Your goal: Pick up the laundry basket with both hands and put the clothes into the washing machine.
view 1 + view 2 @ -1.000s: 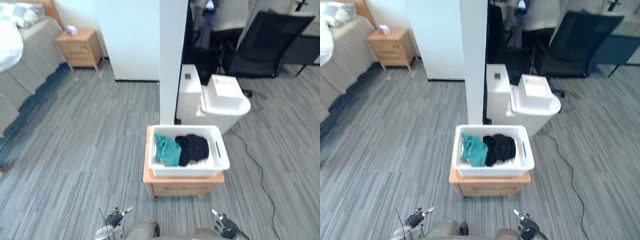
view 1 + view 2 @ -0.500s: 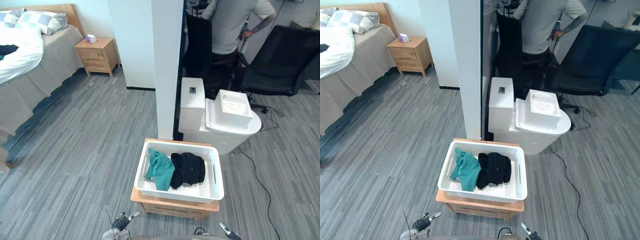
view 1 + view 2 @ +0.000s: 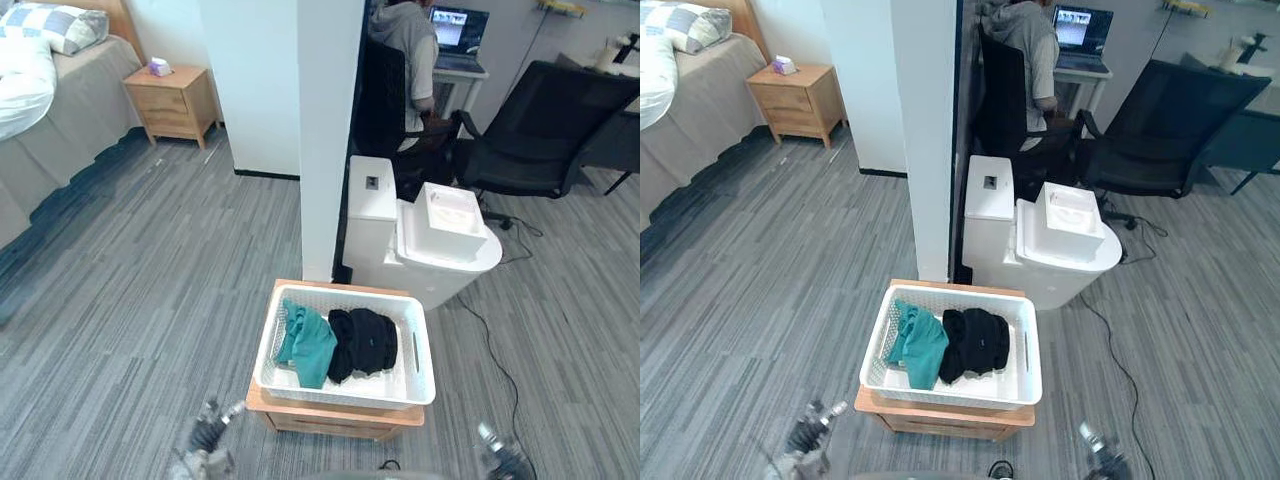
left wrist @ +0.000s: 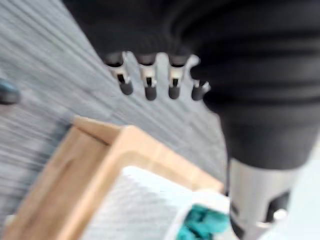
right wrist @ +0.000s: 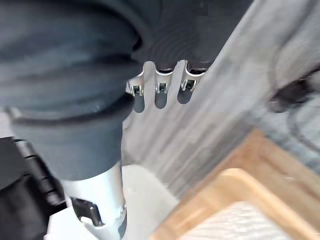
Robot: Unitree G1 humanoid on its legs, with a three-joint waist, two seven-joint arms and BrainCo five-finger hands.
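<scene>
A white laundry basket (image 3: 340, 388) sits on a low wooden stand (image 3: 330, 420) in front of me. Inside lie a teal garment (image 3: 305, 345) and a black garment (image 3: 362, 342). The white toilet stands just beyond it, lid down. My left hand (image 3: 205, 440) hangs low, short of the stand's left front corner, open and holding nothing. My right hand (image 3: 497, 455) is low to the right of the stand, also open and apart from the basket. The left wrist view shows the stand's corner (image 4: 100, 165) and the basket's wall (image 4: 135, 205) past the fingers (image 4: 150, 87).
A white pillar (image 3: 330, 130) rises right behind the stand. A person (image 3: 405, 40) sits at a laptop desk beyond the toilet, beside a black office chair (image 3: 530, 130). A bed (image 3: 40, 100) and wooden nightstand (image 3: 170, 95) stand far left. Grey floor spreads left.
The camera has shifted. The basket stays on its stand. My hands now sit wider apart at the bottom of the picture. Where a person stood, one now sits at the laptop.
</scene>
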